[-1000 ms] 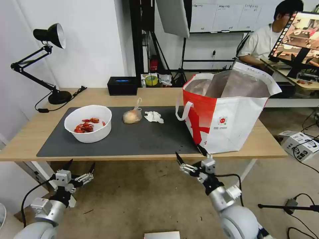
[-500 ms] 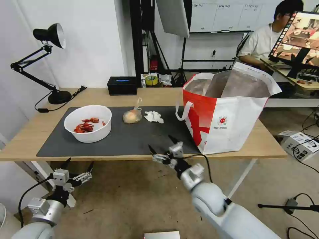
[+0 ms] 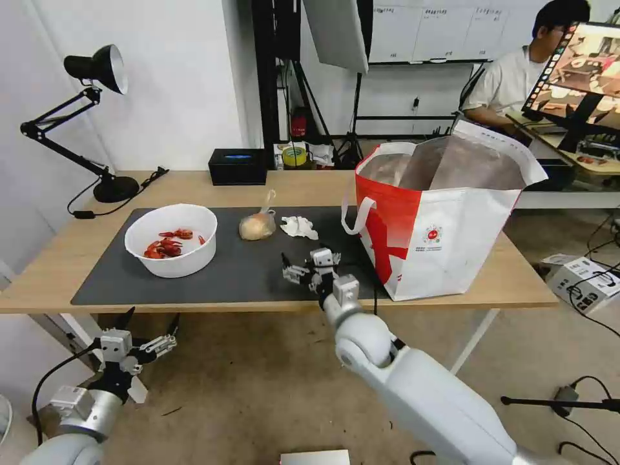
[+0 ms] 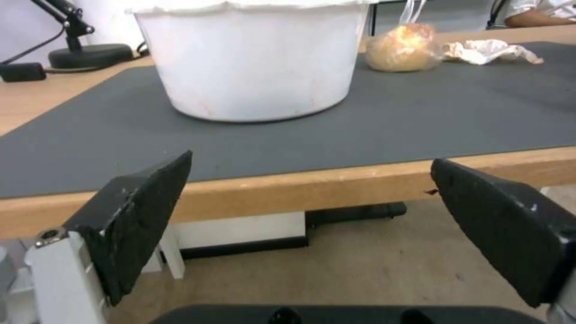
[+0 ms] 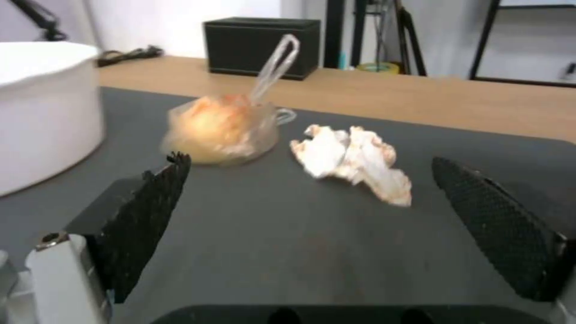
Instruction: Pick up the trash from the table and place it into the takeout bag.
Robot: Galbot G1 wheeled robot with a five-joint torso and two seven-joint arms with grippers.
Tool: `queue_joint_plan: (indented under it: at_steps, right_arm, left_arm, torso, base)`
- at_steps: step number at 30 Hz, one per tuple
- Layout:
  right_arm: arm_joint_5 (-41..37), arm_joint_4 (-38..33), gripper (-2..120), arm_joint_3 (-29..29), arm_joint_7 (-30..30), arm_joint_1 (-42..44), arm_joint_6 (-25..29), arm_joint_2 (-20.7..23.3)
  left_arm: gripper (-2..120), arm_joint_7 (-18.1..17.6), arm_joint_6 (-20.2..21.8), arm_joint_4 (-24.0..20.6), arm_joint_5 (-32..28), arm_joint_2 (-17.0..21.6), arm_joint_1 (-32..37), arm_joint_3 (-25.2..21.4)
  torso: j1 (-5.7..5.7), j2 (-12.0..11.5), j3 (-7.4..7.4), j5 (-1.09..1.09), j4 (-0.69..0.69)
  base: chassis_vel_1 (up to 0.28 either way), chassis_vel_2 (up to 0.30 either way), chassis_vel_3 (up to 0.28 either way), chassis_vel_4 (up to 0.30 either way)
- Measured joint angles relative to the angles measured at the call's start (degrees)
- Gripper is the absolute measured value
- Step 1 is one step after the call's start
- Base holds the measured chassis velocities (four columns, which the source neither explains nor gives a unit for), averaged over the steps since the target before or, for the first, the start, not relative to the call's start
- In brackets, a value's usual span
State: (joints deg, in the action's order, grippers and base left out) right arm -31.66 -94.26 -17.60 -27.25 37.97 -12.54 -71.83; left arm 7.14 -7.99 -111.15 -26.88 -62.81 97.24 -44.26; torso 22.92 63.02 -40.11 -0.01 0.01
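Note:
On the dark mat (image 3: 258, 278) of the table (image 3: 516, 284) stand a white bowl (image 3: 171, 240) with red crayfish shells, a knotted clear bag (image 3: 257, 226) with a yellowish lump, and a crumpled tissue (image 3: 298, 227). The red-and-white takeout bag (image 3: 445, 226) stands open at the right. My right gripper (image 3: 305, 257) hovers open over the mat, just in front of the tissue (image 5: 354, 162) and the knotted bag (image 5: 222, 130). My left gripper (image 3: 152, 315) hangs open just in front of the table's front edge, facing the bowl (image 4: 252, 58).
A black desk lamp (image 3: 97, 123) stands at the table's far left and a black box (image 3: 237, 166) at the back edge. A cardboard box (image 3: 584, 281) and cables lie on the floor to the right.
My right gripper has moved left and forward over the mat, towards the tissue. The left gripper has hardly moved.

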Motion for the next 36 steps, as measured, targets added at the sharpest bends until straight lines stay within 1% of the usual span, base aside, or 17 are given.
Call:
queue_joint_plan:
  at_steps: [3,4,7,8,11,12,15,16,19,20,23,24,27,36]
  right_arm:
    - [-1.5,4.2,100,-0.7,-2.4,-3.5,-1.3,-2.8]
    - [-1.5,4.2,100,-0.7,-2.4,-3.5,-1.3,-2.8]
    - [-2.3,7.7,100,-0.9,-3.8,-6.0,-2.6,-5.6]
    - [-2.3,7.7,100,-0.9,-3.8,-6.0,-2.6,-5.6]
    - [-3.3,11.2,100,-0.6,-5.6,-7.9,-4.7,-9.3]
    - [-3.3,11.2,100,-0.6,-5.6,-7.9,-4.7,-9.3]
    - [-3.2,14.6,100,-0.3,-6.9,-9.4,-5.0,-12.2]
    - [-3.2,14.6,100,-0.3,-6.9,-9.4,-5.0,-12.2]
    - [-2.5,18.2,100,0.3,-8.6,-10.8,-5.2,-14.7]
    - [-2.5,18.2,100,0.3,-8.6,-10.8,-5.2,-14.7]
    - [-2.4,21.3,100,1.2,-10.7,-11.8,-5.4,-16.6]
    - [-2.4,21.3,100,1.2,-10.7,-11.8,-5.4,-16.6]
    - [-2.1,24.3,100,1.9,-11.6,-12.8,-5.5,-18.0]
    - [-1.7,27.6,100,2.4,-12.3,-14.8,-5.5,-18.4]
  left_arm:
    - [100,0.0,0.0,0.3,0.1,-0.2,0.0,0.2]
    - [100,0.0,0.0,0.3,0.1,-0.2,0.0,0.2]
    - [100,0.0,0.0,0.5,0.1,-0.2,-0.1,0.4]
    - [100,0.0,0.0,0.5,0.1,-0.2,-0.1,0.4]
    - [100,0.0,0.0,1.4,0.2,-0.1,-0.6,0.8]
    - [100,0.0,0.0,1.4,0.2,-0.1,-0.6,0.8]
    - [100,0.0,0.0,1.7,0.2,0.2,-1.4,1.1]
    - [100,0.0,0.0,1.7,0.2,0.2,-1.4,1.1]
    - [100,0.1,0.0,1.7,0.1,0.3,-1.9,1.3]
    - [100,0.1,0.0,1.7,0.1,0.3,-1.9,1.3]
    - [100,0.1,0.0,1.7,0.1,0.3,-1.9,1.4]
    - [100,0.1,0.0,1.7,0.1,0.3,-1.9,1.4]
    - [100,0.1,-0.2,1.9,0.1,0.3,-1.7,1.4]
    - [100,0.1,-0.4,1.7,0.2,0.1,-1.5,1.3]
  torso:
    - [0.00,0.0,0.00,0.00,0.00]
    - [0.00,0.0,0.00,0.00,0.00]
    - [0.00,0.0,0.00,0.01,0.00]
    - [0.00,0.0,0.00,0.01,0.00]
    - [0.00,0.0,0.00,0.00,0.00]
    - [0.00,0.0,0.00,0.00,0.00]
    - [0.00,0.0,0.00,0.00,-0.01]
    - [0.00,0.0,0.00,0.00,-0.01]
    - [0.00,0.0,0.00,0.00,0.00]
    - [0.00,0.0,0.00,0.00,0.00]
    - [0.00,0.0,0.00,0.01,0.00]
    - [0.00,0.0,0.00,0.01,0.00]
    - [0.00,0.0,0.00,0.00,0.00]
    - [0.00,0.0,0.00,0.01,-0.01]
  base:
    - [0.000,0.000,0.000,0.000]
    - [0.000,0.000,0.000,0.000]
    - [0.000,0.000,0.000,0.000]
    - [0.000,0.000,0.000,0.000]
    - [0.000,0.000,0.000,0.000]
    - [0.000,0.000,0.000,0.000]
    - [0.000,0.000,0.000,0.000]
    - [0.000,0.000,0.000,0.000]
    - [0.000,0.000,0.000,0.000]
    - [0.000,0.000,0.000,0.000]
    - [0.000,0.000,0.000,0.000]
    - [0.000,0.000,0.000,0.000]
    - [0.000,0.000,0.000,0.000]
    - [0.000,0.000,0.000,0.000]
